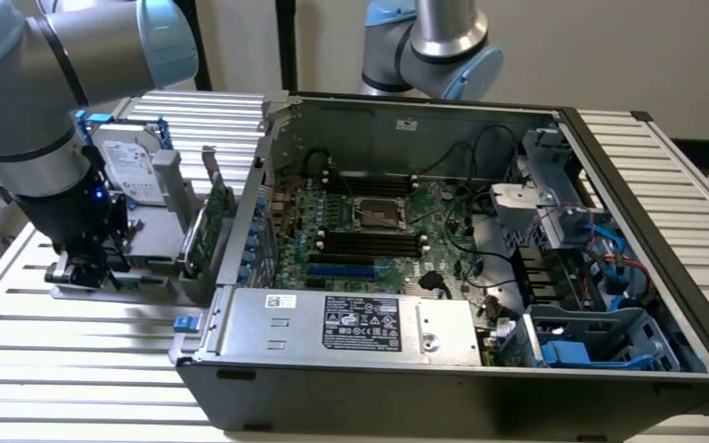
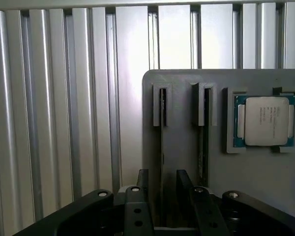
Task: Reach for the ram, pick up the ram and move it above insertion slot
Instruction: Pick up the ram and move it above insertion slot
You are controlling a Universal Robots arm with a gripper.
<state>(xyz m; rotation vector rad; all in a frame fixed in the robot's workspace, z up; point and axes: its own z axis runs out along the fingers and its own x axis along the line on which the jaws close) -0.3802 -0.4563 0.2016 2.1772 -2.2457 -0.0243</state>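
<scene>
On the grey holder (image 2: 265, 187) beside the computer case (image 1: 330, 388), the ram (image 2: 162, 132) stands on edge in its slot; our gripper (image 2: 162, 179) straddles it, fingers apart; we judge it light, stiff and fragile, best pinched mid-length by its flat faces.

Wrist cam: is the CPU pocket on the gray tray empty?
No, a CPU with a silver lid sits in the pocket of the gray tray.

Arm (image 1: 47, 55) elbow high, wrist (image 1: 37, 171) vertical at exterior view's left; pincer (image 2: 162, 173) aimed down, 2 fingers (image 2: 143, 181) parted.
</scene>
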